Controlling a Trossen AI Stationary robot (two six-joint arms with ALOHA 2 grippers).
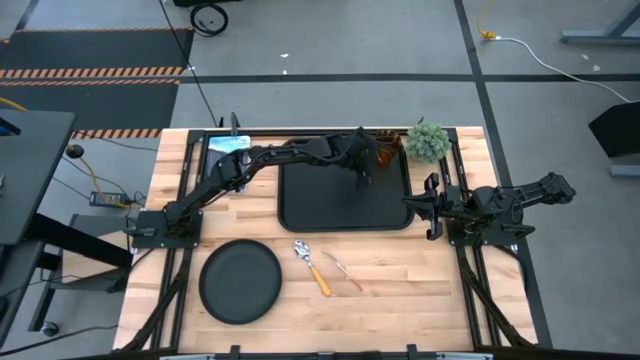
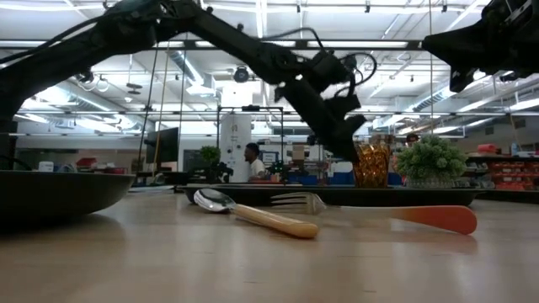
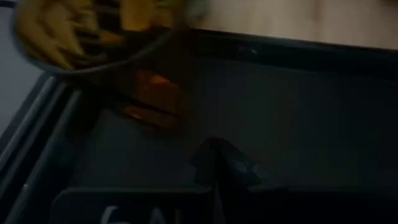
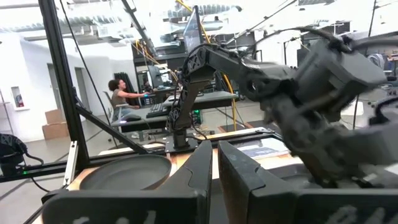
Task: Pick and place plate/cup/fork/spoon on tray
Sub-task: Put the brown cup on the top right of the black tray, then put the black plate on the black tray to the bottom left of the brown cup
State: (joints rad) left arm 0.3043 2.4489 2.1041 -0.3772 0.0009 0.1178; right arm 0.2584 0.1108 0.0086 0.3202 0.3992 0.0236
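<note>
The amber cup [image 1: 388,152] stands upright on the black tray [image 1: 300,205], in its far right corner; it also shows in the low view [image 2: 371,165] and the left wrist view [image 3: 62,31]. My left gripper [image 1: 365,176] hovers shut and empty over the tray, just beside the cup. The round black plate [image 1: 240,282], the yellow-handled spoon [image 1: 312,266] and the red-handled fork [image 1: 343,271] lie on the bare table near its front edge. My right gripper [image 1: 430,206] waits shut by the tray's right edge.
A small green plant [image 1: 427,141] stands just right of the cup at the table's far edge. A blue-white card [image 1: 228,145] lies off the tray's far left corner. A person sits in the room behind the table [image 2: 253,160].
</note>
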